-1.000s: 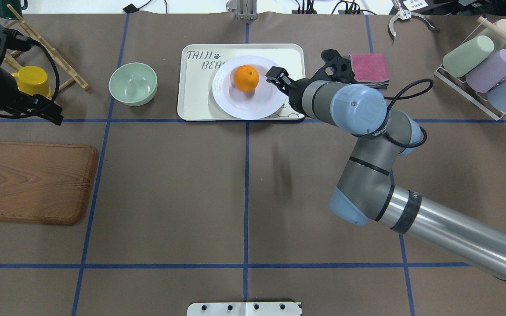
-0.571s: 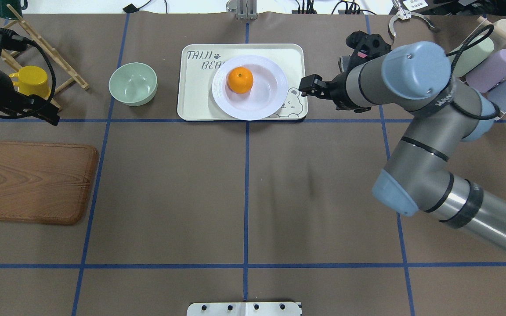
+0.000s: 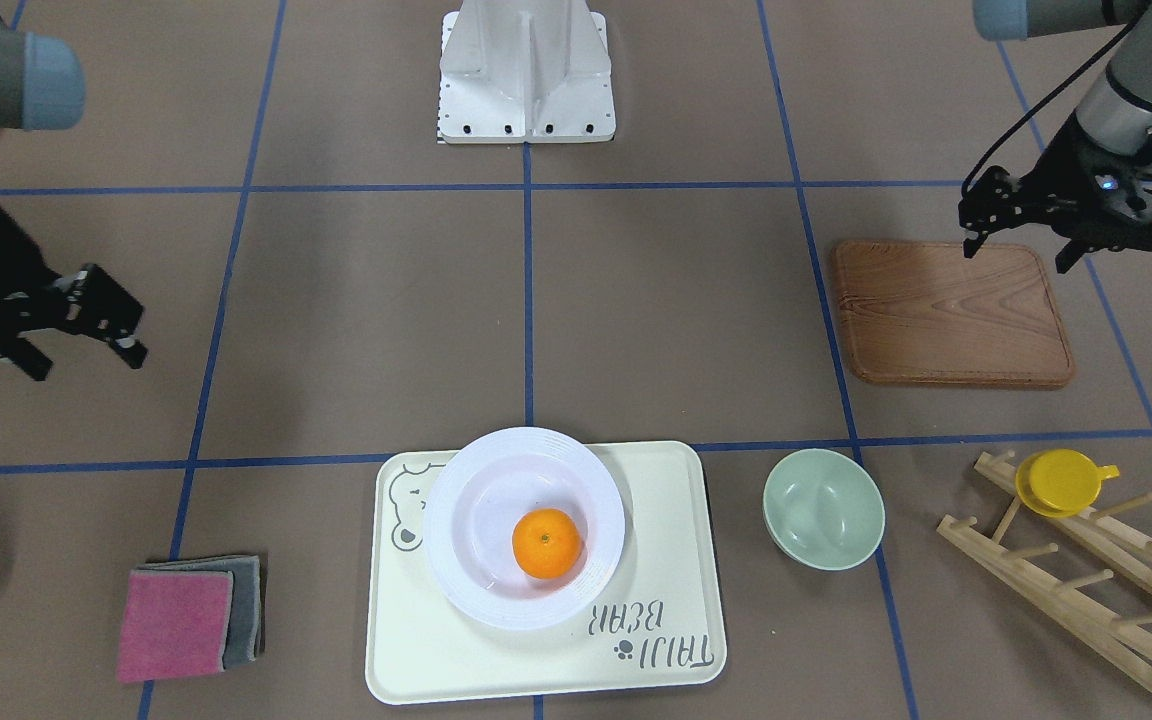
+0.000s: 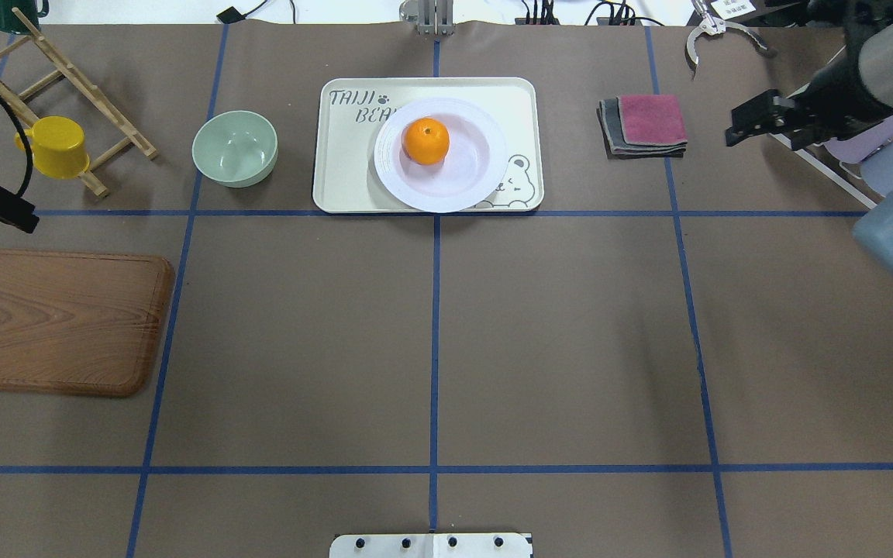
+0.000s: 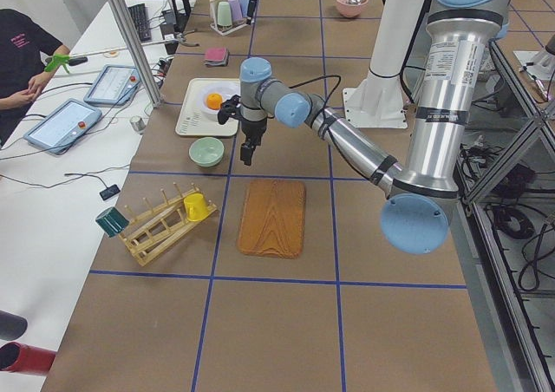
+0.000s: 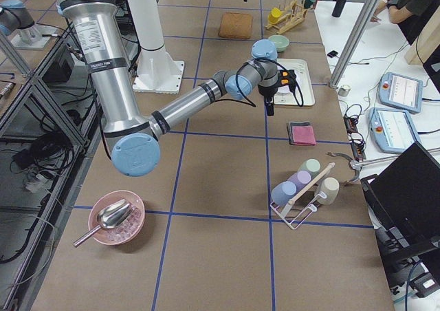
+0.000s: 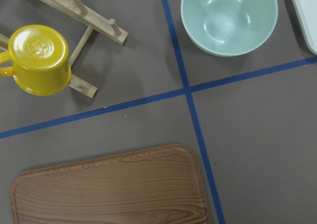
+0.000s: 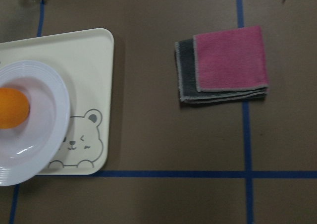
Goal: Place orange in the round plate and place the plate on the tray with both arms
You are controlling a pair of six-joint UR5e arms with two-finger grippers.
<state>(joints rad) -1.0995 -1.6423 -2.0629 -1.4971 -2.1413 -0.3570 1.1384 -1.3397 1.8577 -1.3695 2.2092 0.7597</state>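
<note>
The orange (image 4: pixel 426 141) lies in the sunken centre of the white round plate (image 4: pixel 462 190), and the plate rests on the cream tray (image 4: pixel 346 167) at the table's far middle. From the front, the orange (image 3: pixel 547 543) sits in the plate (image 3: pixel 456 560) on the tray (image 3: pixel 666 520). My right gripper (image 3: pixel 88 362) hovers open and empty, far to the tray's right past the cloths. Above the far edge of the wooden board, my left gripper (image 3: pixel 1019 258) also hangs open with nothing in it. Neither wrist view shows its own fingers.
A pale green bowl (image 4: pixel 235 147) stands left of the tray. Further left is a wooden rack with a yellow cup (image 4: pixel 55 146), and a wooden board (image 4: pixel 59 322) lies nearer. Folded pink and grey cloths (image 4: pixel 644 124) lie right of the tray. A person sits beside the table (image 5: pixel 22 58).
My right arm has drawn back from the plate's rim far to the right, past the cloths. The left arm has pulled further left. The orange shifted slightly in the plate.
</note>
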